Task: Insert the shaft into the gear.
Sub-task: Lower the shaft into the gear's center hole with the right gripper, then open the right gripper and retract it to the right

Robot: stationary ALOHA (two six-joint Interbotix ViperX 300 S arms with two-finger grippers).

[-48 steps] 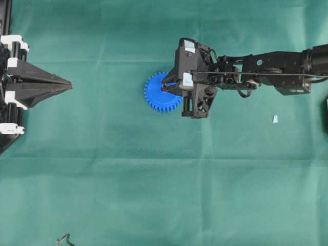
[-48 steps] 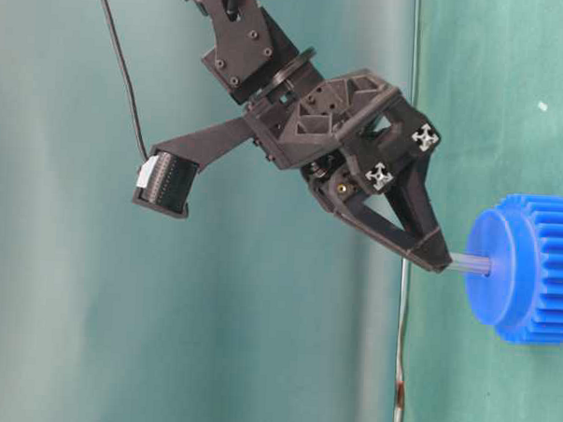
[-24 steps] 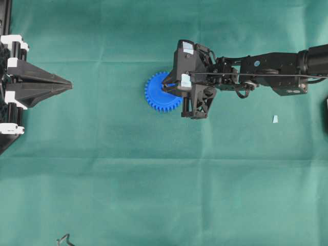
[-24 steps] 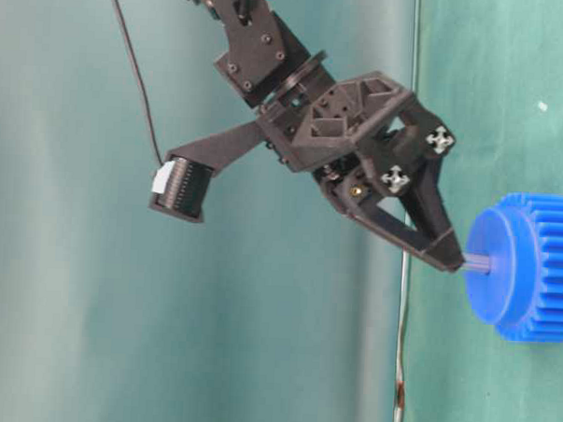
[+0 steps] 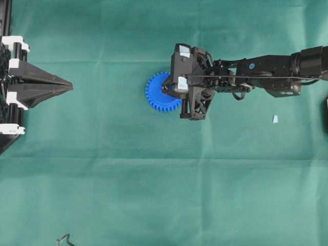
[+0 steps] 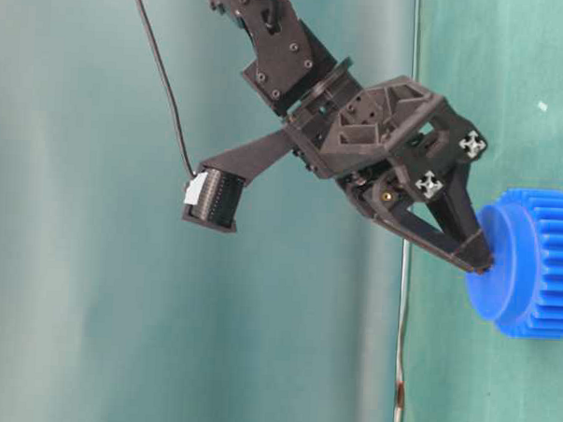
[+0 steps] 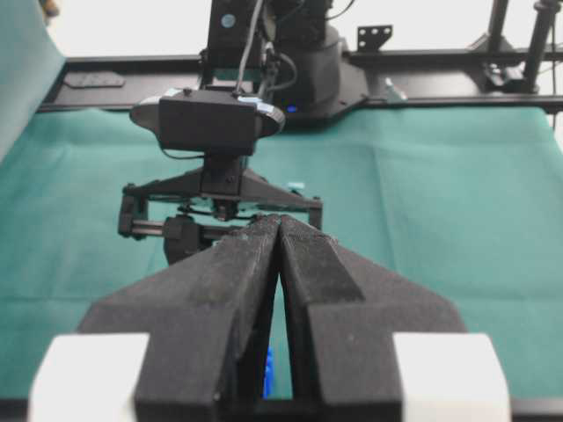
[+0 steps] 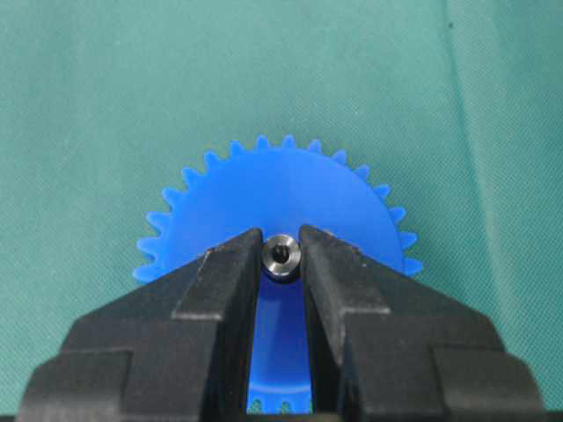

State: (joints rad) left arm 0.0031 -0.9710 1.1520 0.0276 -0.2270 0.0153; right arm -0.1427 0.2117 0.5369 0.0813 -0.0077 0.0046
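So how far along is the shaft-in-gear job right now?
Done: the shaft is picked up and sits over the gear hub. In hand: the right pincer is shut on the shaft, tips at the hub face; depth can't be judged. Left: seat it fully, release, retreat. The left pincer waits aside, shut.

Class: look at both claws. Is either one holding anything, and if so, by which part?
The right claw pinches the shaft by its top end, over the gear. The left claw is shut and holds nothing.
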